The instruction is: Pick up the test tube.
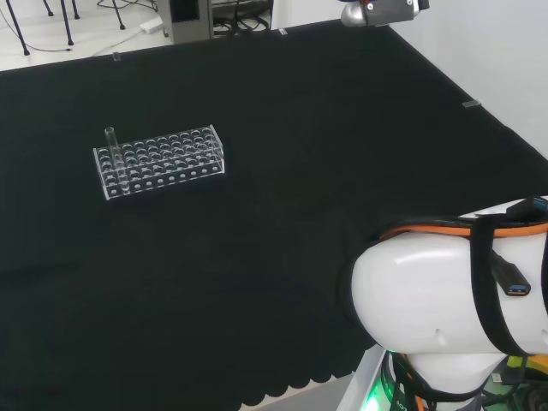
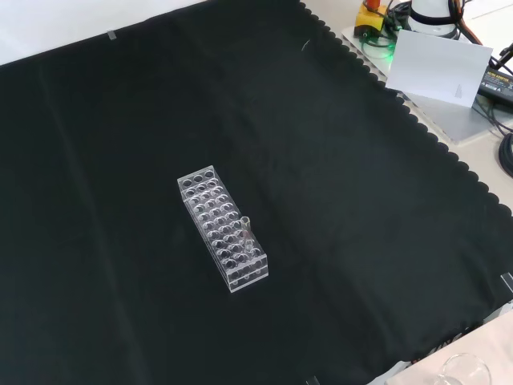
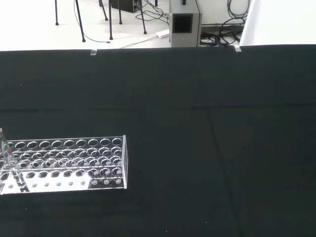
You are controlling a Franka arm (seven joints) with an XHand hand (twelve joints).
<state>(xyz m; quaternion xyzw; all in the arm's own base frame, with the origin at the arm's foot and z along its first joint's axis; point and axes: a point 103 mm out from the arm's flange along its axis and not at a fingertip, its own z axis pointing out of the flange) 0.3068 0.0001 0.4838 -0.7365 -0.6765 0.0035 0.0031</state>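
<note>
You're looking at a clear test tube standing upright in the second hole from the end of the rack, rack sitting mid-counter, can't tell what your hand is doing

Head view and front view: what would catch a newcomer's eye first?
A clear rack alone on the black cloth, left of centre in the head view. One test tube stands upright at its left end there. The arm's white link bulks at lower right.

We get bright, even light overhead; the black cloth soaks it up, shadows stay faint, and the clear rack glints a little.
</note>
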